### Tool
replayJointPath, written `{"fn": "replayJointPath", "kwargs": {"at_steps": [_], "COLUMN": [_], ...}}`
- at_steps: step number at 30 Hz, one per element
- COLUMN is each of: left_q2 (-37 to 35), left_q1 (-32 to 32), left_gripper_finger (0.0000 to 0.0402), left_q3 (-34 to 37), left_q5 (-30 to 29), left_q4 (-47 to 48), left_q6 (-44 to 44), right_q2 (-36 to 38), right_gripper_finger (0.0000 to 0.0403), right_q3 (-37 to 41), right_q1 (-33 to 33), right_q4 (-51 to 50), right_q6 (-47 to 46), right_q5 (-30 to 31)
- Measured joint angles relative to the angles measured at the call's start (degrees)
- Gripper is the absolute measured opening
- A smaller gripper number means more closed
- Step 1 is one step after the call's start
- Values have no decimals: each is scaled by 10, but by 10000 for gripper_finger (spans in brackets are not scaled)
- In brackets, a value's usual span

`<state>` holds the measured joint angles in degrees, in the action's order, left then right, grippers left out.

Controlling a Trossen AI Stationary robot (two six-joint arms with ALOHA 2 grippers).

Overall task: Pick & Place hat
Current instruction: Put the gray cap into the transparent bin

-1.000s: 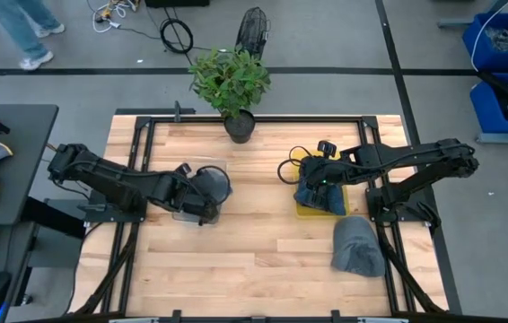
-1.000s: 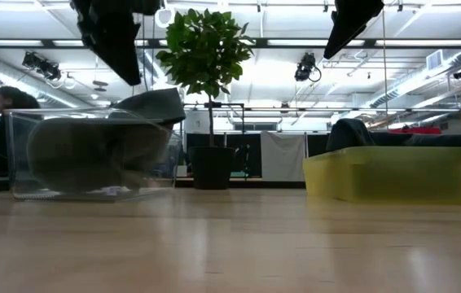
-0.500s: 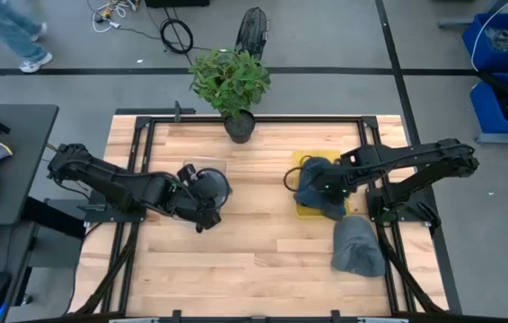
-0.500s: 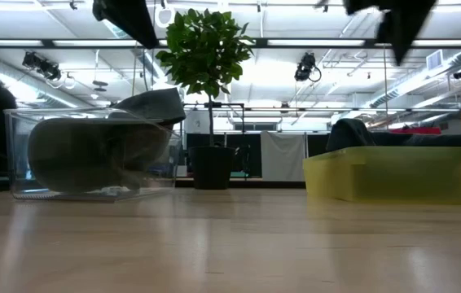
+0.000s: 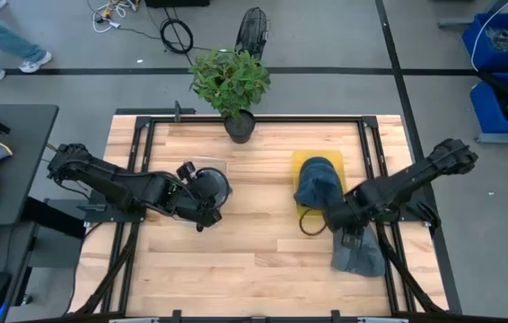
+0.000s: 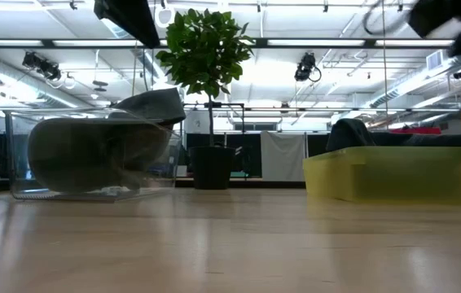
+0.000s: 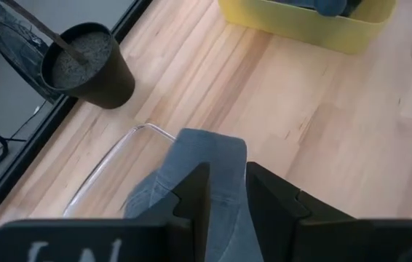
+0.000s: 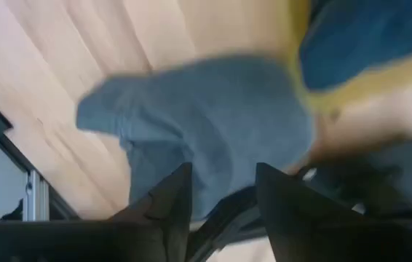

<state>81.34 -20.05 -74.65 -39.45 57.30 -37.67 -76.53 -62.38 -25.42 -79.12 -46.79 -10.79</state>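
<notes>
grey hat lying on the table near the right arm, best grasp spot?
Probably the grey hat at its soft crown, from straight above: it lies slumped on bare wood beside the yellow bin, so the cloth should bunch between the fingers. The right gripper, open, is already over it.

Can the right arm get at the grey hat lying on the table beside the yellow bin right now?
Probably yes: the right gripper hangs open just above the grey hat, nothing lies between them.

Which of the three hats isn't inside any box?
The grey hat lying on the bare wood at the table's right edge, beneath the right hand. The blue hat sits in the yellow box, another in the clear box.
</notes>
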Motion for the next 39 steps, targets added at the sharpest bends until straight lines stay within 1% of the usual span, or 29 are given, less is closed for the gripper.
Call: {"fn": "replayJointPath", "kwargs": {"at_steps": [5,9,13,16,19,21,23,27,28,31,34,36,39], "left_q2": [0,0,0,0,0,0,0,0,0,0,0,0,0], "left_q1": [0,0,0,0,0,0,0,0,0,0,0,0,0], "left_gripper_finger": [94,94,94,94,94,94,94,94,94,94,94,94,94], "left_q3": [0,0,0,0,0,0,0,0,0,0,0,0,0], "left_q5": [-14,-32,-34,-34,-42,-44,-44,-45,-45,-45,-44,-44,-43], "left_q4": [0,0,0,0,-1,-1,-1,-1,-1,-1,-1,-1,-3], "left_q6": [0,0,0,0,0,0,13,23,23,23,24,24,24], "right_q2": [0,0,0,0,0,0,0,0,0,0,0,0,0], "right_gripper_finger": [186,200,199,189,167,144,111,24,14,17,8,6,6], "right_q3": [62,104,143,176,205,216,221,213,205,172,121,81,24], "right_q1": [-46,-71,-86,-93,-93,-93,-93,-93,-93,-94,-94,-97,-106], "right_q4": [24,40,102,177,229,239,238,237,238,237,239,239,241], "right_q6": [-65,-87,-99,-95,-101,-112,-117,-116,-111,-101,-67,-19,78], "right_q5": [-56,-68,-68,-78,-94,-98,-104,-132,-137,-151,-150,-135,-83]}}
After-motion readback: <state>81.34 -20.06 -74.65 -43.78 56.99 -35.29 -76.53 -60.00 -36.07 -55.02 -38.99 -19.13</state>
